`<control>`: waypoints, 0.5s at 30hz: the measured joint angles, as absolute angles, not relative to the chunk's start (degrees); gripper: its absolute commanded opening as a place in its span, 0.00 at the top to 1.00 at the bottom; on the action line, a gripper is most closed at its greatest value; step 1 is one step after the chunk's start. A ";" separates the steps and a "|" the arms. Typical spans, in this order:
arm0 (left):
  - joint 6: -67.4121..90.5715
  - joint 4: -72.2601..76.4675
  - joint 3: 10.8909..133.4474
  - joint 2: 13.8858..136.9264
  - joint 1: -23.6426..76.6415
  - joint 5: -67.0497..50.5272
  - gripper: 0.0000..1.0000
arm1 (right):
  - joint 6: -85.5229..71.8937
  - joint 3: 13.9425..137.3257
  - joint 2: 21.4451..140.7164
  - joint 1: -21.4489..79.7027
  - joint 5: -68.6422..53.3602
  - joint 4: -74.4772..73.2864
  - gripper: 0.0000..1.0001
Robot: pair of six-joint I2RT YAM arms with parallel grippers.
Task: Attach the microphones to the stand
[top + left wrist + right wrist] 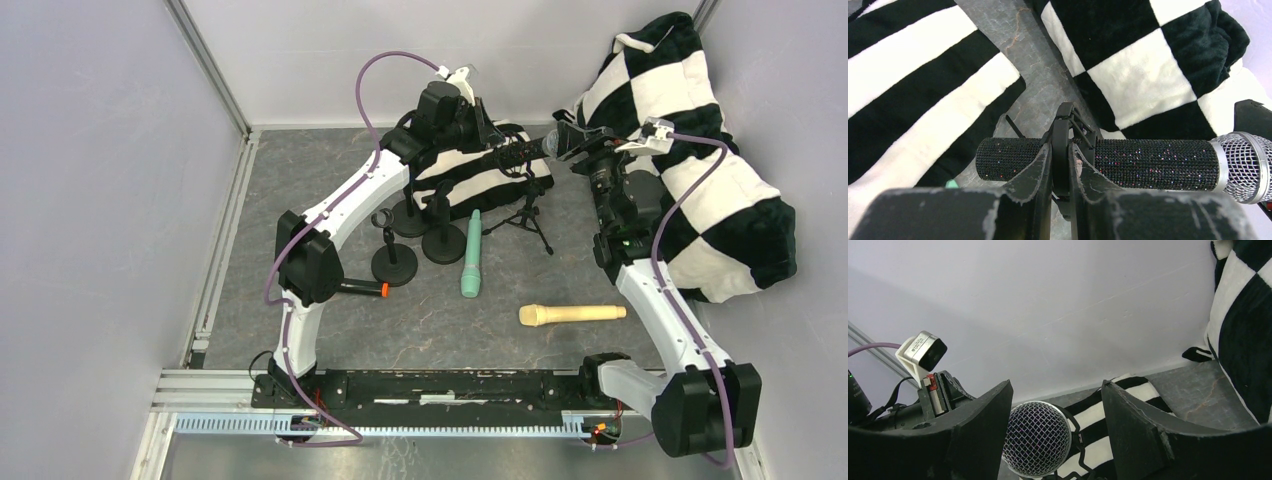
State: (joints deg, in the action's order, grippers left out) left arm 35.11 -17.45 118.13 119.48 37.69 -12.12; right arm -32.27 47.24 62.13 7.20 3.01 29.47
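The black microphone with the silver mesh head (1158, 163) lies level in the clip (1062, 125) of a small tripod stand (528, 215). My left gripper (1060, 147) is shut on that clip, its fingers on either side of the black ring; it also shows in the top view (497, 150). My right gripper (1057, 386) is open around the mesh head (1037, 445), which sits close to one finger (983, 430). The mint green microphone (471, 255), the cream-yellow microphone (572, 315) and the black microphone with the orange ring (365, 289), partly hidden by my left arm, lie on the table.
Three round-base stands (395, 265), (443, 240), (410, 215) with empty clips stand left of the tripod. A black-and-white checked blanket (700, 170) is heaped at the back right and a striped one lies behind the tripod. Walls close in the left, back and right.
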 measured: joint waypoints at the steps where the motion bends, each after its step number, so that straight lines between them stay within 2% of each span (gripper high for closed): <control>1: 35.14 -17.45 118.13 119.48 37.69 -12.12 0.98 | -32.80 47.24 62.26 7.09 3.07 29.50 0.28; 15: 35.11 -17.58 118.13 119.48 37.32 -11.09 0.98 | -36.64 46.98 70.15 6.44 0.01 39.51 0.34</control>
State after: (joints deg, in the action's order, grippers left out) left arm 35.11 -17.58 118.13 119.48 37.32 -11.09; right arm -36.64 46.98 70.15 6.44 0.01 39.51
